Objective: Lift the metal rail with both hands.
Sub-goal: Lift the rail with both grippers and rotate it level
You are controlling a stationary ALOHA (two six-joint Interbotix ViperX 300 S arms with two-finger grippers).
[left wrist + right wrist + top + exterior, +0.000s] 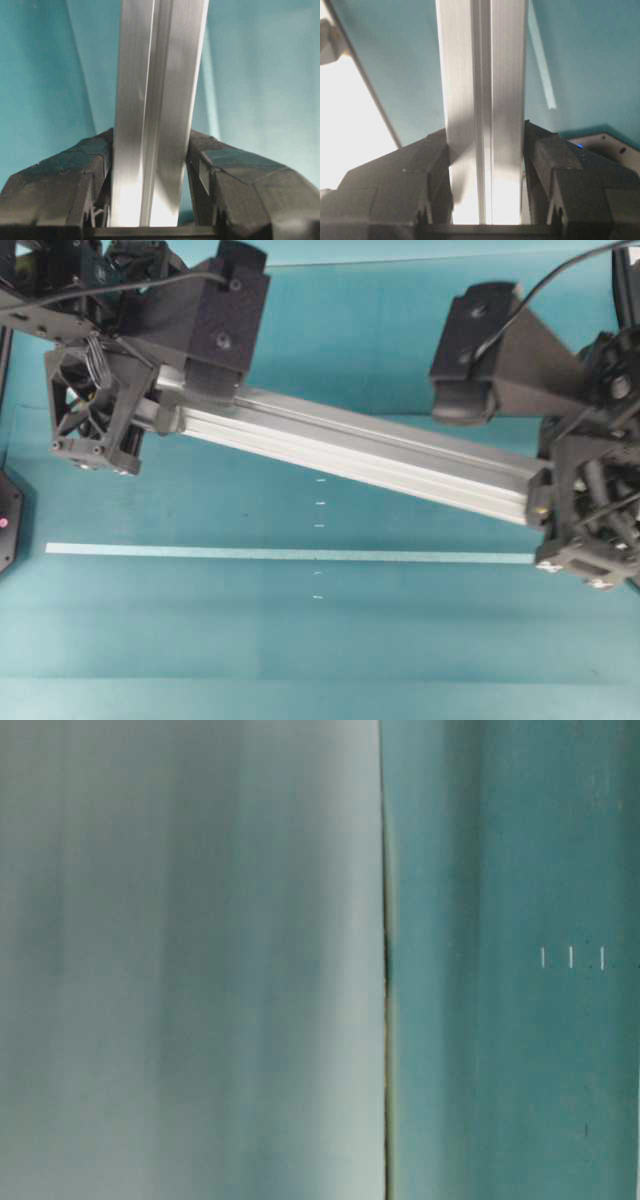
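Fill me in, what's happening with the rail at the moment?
Both arms have the metal rail clamped, one at each end. The left end effector is shut on one end and the right end effector on the other, each with its fingers pressed against the rail's sides. In the overhead view the rail hangs slanted above the teal table, well clear of the pale tape strip lying flat below it.

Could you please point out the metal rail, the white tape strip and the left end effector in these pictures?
metal rail [350, 445]: overhead view, middle of its grooved top face.
white tape strip [290, 554]: overhead view, mid-length of the strip on the table.
left end effector [150, 165]: left wrist view, between the fingertips clamping the rail.
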